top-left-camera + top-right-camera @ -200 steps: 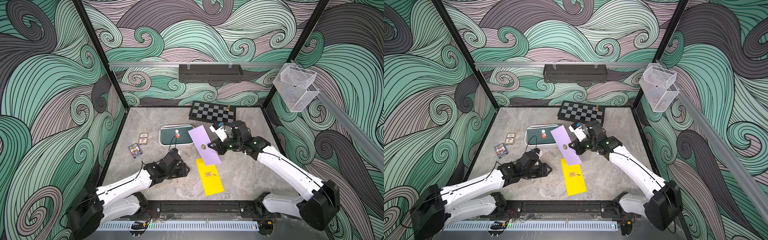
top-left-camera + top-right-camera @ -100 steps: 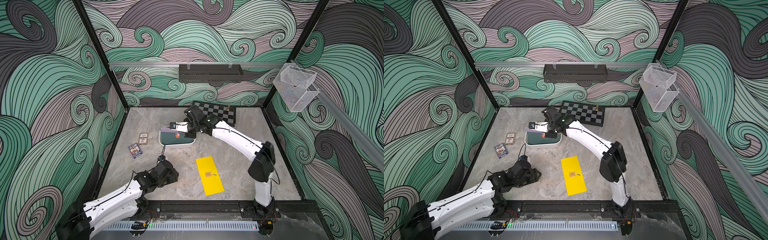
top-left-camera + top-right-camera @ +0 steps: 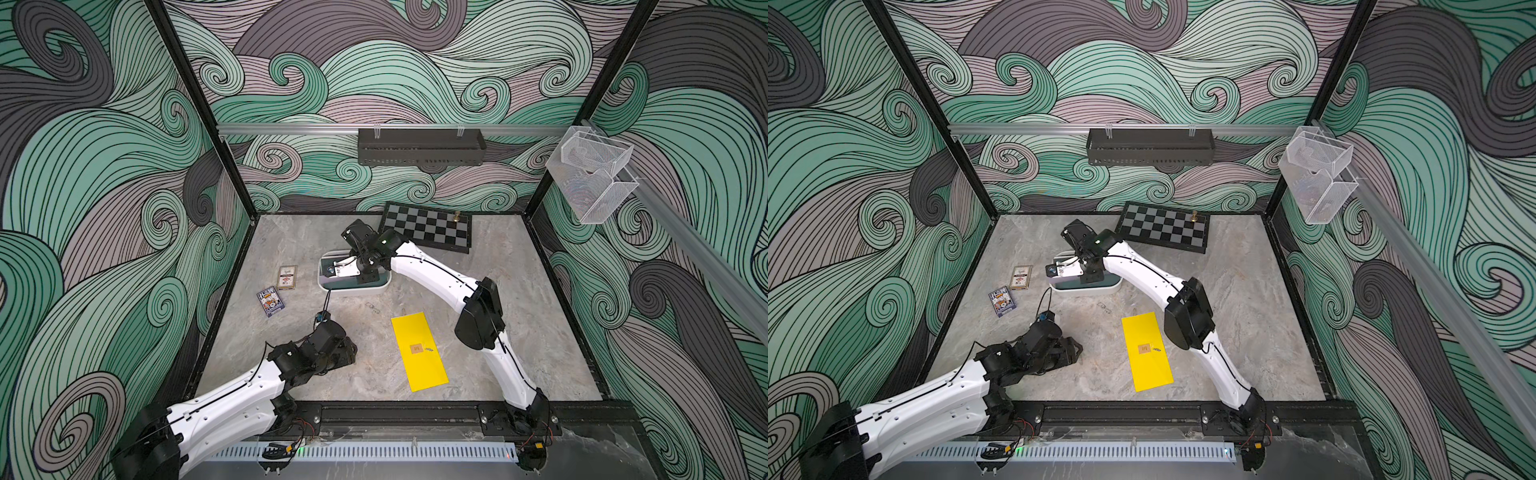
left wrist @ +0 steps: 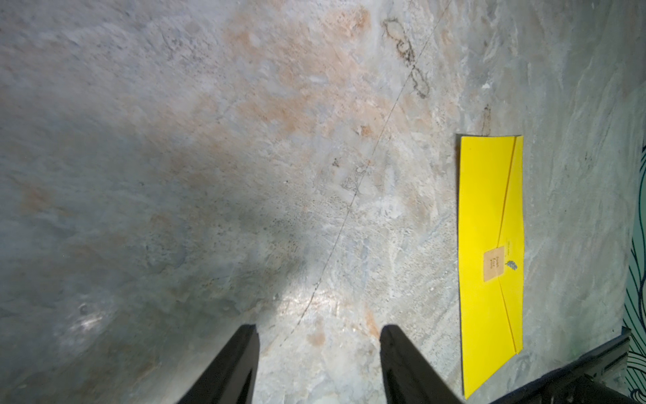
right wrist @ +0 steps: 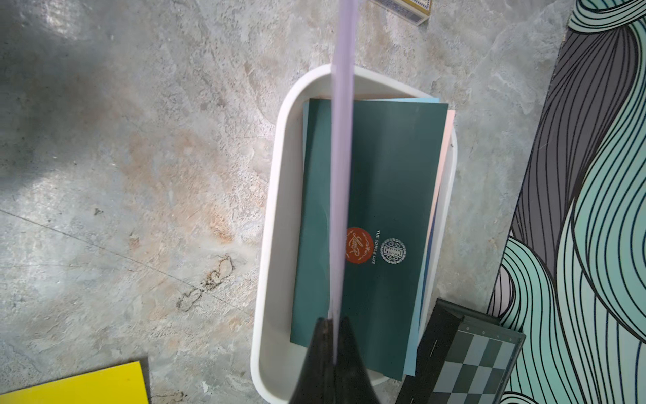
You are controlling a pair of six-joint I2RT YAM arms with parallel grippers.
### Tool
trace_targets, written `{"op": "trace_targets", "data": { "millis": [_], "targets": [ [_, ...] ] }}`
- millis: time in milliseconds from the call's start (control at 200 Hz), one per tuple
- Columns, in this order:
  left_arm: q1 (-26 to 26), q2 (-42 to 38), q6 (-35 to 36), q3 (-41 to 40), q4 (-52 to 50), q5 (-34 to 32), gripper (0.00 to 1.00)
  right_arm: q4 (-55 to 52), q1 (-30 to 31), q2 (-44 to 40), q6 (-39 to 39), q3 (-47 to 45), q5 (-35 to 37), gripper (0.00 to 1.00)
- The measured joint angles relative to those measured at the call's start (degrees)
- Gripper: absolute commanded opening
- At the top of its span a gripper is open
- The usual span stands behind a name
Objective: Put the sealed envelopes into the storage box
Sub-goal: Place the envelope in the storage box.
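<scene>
A lilac envelope (image 5: 341, 175), seen edge-on from the right wrist, is pinched between the closed fingers of the right end effector (image 5: 332, 321) directly over the storage box (image 5: 276, 210). The white box sits on the surface's back half, left of centre, in both top views (image 3: 353, 289) (image 3: 1084, 289). Inside it, a dark green envelope (image 5: 384, 192) lies on top, with light blue (image 5: 416, 332) and peach (image 5: 449, 140) edges showing beneath. The green one bears a red round seal (image 5: 356, 245), a white emblem (image 5: 393, 250) and the words "THE SIMPLE LIFE".

A yellow envelope (image 3: 419, 351) (image 4: 489, 262) lies flat near the front edge, around mid-width, closed with a small brown sticker (image 4: 494, 263) whose writing is too small to read. The left end effector (image 4: 318, 330) hangs over bare surface to that envelope's left, fingers apart and holding nothing.

A chessboard (image 3: 428, 230) with one piece (image 3: 457, 216) lies along the back edge, its corner close beside the box's end (image 5: 472, 360). Two card packs (image 3: 287, 277) (image 3: 271, 301) rest near the left edge. A black tray (image 3: 419, 147) hangs on the back wall and a clear mesh bin (image 3: 590, 174) on the right rail.
</scene>
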Motion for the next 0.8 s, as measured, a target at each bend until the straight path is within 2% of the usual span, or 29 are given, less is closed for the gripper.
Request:
{"op": "trace_targets", "data": {
  "millis": [575, 670, 796],
  "targets": [
    [0.37, 1.53, 0.04, 0.00, 0.87, 0.15, 0.60, -2.47, -0.07, 6.97, 1.55, 6.43, 2.19, 0.00],
    [0.42, 1.53, 0.04, 0.00, 0.90, 0.22, 0.60, -2.27, -0.20, 7.78, 2.05, 7.69, 2.80, 0.14],
    [0.42, 1.86, 0.04, 0.00, 0.94, 0.33, 0.60, -0.66, -0.31, 8.61, 3.04, 8.33, 4.74, 0.18]
  ]
}}
